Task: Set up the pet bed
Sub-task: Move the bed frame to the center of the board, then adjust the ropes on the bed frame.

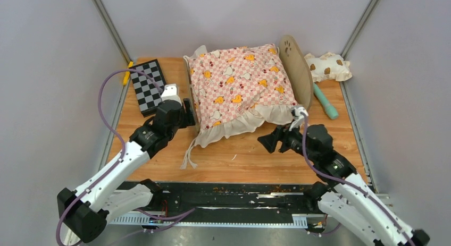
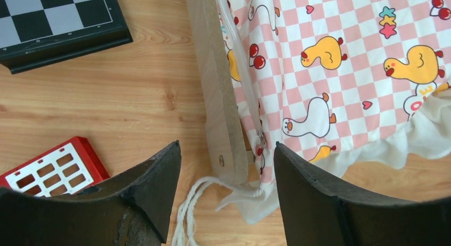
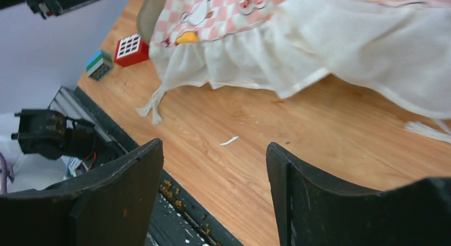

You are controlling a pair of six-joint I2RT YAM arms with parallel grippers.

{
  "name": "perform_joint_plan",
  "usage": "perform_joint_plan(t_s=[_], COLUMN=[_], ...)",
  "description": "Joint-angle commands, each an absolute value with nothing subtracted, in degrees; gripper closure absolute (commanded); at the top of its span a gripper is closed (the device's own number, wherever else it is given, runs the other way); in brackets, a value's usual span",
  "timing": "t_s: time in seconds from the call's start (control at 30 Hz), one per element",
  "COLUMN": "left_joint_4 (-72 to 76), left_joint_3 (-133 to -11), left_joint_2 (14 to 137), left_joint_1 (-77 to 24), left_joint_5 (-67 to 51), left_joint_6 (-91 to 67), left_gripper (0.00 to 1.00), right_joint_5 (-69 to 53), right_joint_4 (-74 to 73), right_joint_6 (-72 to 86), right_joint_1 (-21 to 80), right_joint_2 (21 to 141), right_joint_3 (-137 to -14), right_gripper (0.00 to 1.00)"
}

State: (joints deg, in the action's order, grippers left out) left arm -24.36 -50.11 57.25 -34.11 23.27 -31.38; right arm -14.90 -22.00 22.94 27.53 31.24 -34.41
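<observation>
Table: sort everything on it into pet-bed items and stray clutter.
Job: light-wood pet bed frame with paw-print headboard; pink checkered ruffled cushion on it; probably the cream brown-spotted pillow.
Lying about: black-and-grey chessboard; teal stick; yellow stick; red grid block.

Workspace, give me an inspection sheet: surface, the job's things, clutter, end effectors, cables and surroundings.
Surface: wooden table, with a small white scrap and crumbs on the black near rail.
Job's things: pet bed with its headboard on the right. The pink checkered cushion covers the base and its ruffle spills over the near side.
Clutter: spotted pillow, teal stick, chessboard, red block, green-blue block.
End effectors: left end effector open over the frame's near corner; right end effector open over bare wood. Both hold nothing.
Cables: purple cables loop along both arms. No snag seen.
Surroundings: plain grey walls.
</observation>
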Motion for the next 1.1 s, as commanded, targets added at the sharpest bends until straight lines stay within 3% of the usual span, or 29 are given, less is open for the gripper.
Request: perform_joint_plan(t_s=[0.0,0.1,0.23,0.47,0.8,0.97,1.07], left_joint_4=[-25.3,-23.5,-20.8,-16.4,-9.6,-14.8,-17.2], left_joint_3=[-46.0,-38.4,-29.1,-19.6,-18.5,-20.7,-20.8], left_joint_2=[52.2,47.9,42.3,40.8,54.4,59.4,60.1], left_joint_1=[-34.3,-34.3,-34.3,-34.2,-34.6,-36.9,-39.1], left_joint_5=[22.3,21.7,18.4,16.0,13.7,17.3,18.9], left_joint_6=[-31.4,-32.8,-36.7,-40.2,-38.6,-39.3,-40.7], left_gripper=[0.28,0.29,0.33,0.33,0.29,0.39,0.56], right_joint_5=[0.9,10.2,13.9,14.8,17.3,18.3,19.5], right_joint_4=[-12.5,-7.6,-3.4,-1.8,-3.3,-4.4,-4.7], right_joint_6=[22.5,22.0,24.5,26.2,26.5,26.5,26.7], right_joint_1=[43.2,54.0,60.1,61.4,61.4,61.4,61.4], right_joint_2=[39.7,47.8,55.6,56.0,50.3,48.6,47.5], right_joint_3=[-35.9,-37.6,-38.4,-36.7,-32.9,-32.1,-31.5], right_gripper=[0.29,0.28,0.28,0.28,0.28,0.28,0.28])
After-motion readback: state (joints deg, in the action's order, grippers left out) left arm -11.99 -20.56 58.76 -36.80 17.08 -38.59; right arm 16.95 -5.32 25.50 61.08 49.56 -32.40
